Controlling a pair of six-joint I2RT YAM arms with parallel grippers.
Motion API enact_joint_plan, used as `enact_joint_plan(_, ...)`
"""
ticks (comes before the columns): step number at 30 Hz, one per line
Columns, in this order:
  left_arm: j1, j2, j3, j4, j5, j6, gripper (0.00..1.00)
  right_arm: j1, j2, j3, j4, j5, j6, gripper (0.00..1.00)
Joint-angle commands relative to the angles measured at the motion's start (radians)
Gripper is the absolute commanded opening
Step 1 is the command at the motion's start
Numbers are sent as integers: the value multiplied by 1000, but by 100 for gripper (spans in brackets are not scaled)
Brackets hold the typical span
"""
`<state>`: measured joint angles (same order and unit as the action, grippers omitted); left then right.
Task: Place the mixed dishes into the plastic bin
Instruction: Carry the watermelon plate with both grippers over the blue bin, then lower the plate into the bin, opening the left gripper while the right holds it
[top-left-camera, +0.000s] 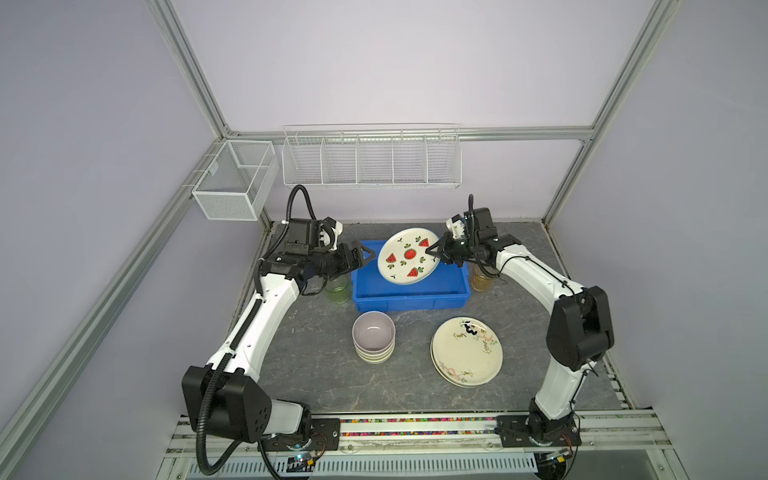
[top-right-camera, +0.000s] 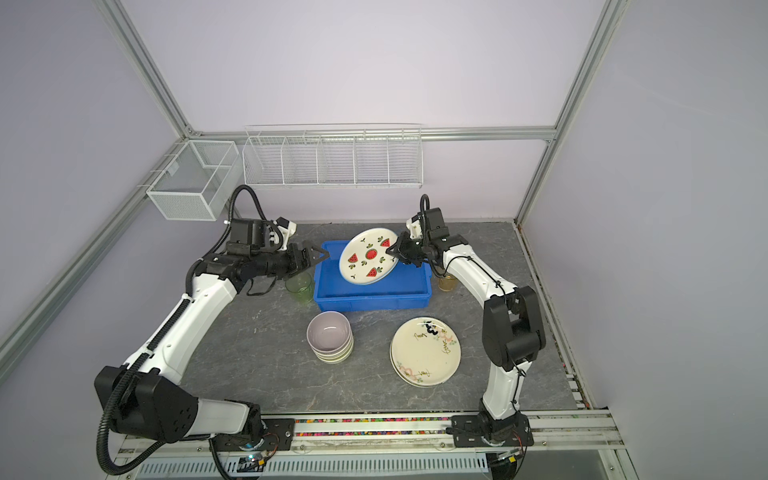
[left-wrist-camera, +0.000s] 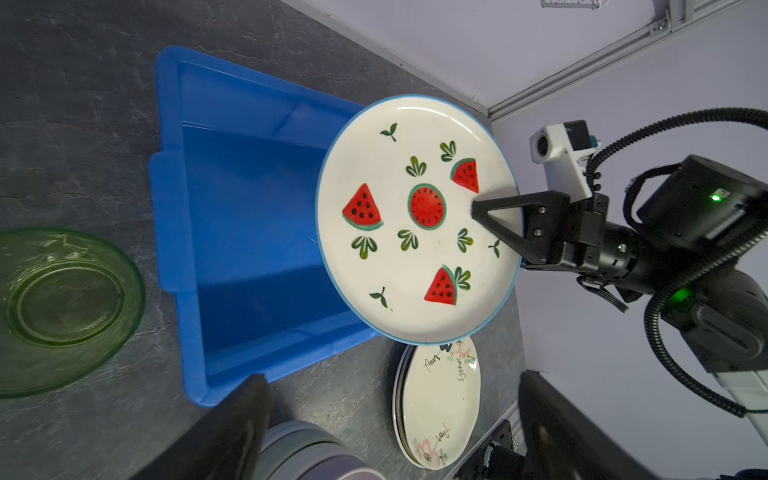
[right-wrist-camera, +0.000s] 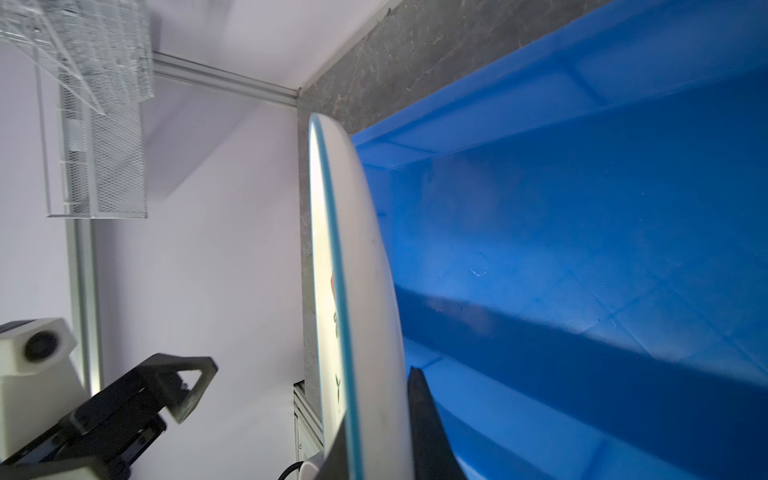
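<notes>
The watermelon-print plate (top-left-camera: 407, 255) (left-wrist-camera: 415, 220) hangs tilted over the blue plastic bin (top-left-camera: 411, 297) (left-wrist-camera: 249, 208). My right gripper (top-left-camera: 432, 251) (right-wrist-camera: 374, 415) is shut on the plate's right rim. To the left of the plate, my left gripper (top-left-camera: 368, 257) (left-wrist-camera: 392, 380) stands open and apart from it, holding nothing. A stack of small bowls (top-left-camera: 373, 336) with a lilac one on top and a stack of cream plates (top-left-camera: 466, 351) sit in front of the bin. A green cup (top-left-camera: 337, 291) stands left of the bin and an amber cup (top-left-camera: 482, 282) right of it.
A white wire rack (top-left-camera: 372, 160) hangs on the back wall. A white mesh basket (top-left-camera: 235, 178) is mounted at the back left. Aluminium frame posts border the grey tabletop (top-left-camera: 324, 374).
</notes>
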<state>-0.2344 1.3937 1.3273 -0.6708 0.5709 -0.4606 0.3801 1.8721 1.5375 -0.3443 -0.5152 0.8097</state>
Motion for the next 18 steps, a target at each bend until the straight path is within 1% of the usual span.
enact_joint_plan(1,11,23,36,-30,-33,40,93,6,19,45,136,-44,36,6)
enact_joint_plan(11,17,71,33,12,-13,46,93,28,153,123,147,-34,42,6)
enact_joint_plan(18,17,94,60,39,-17,112,93,52,205,153,148,-21,45,6)
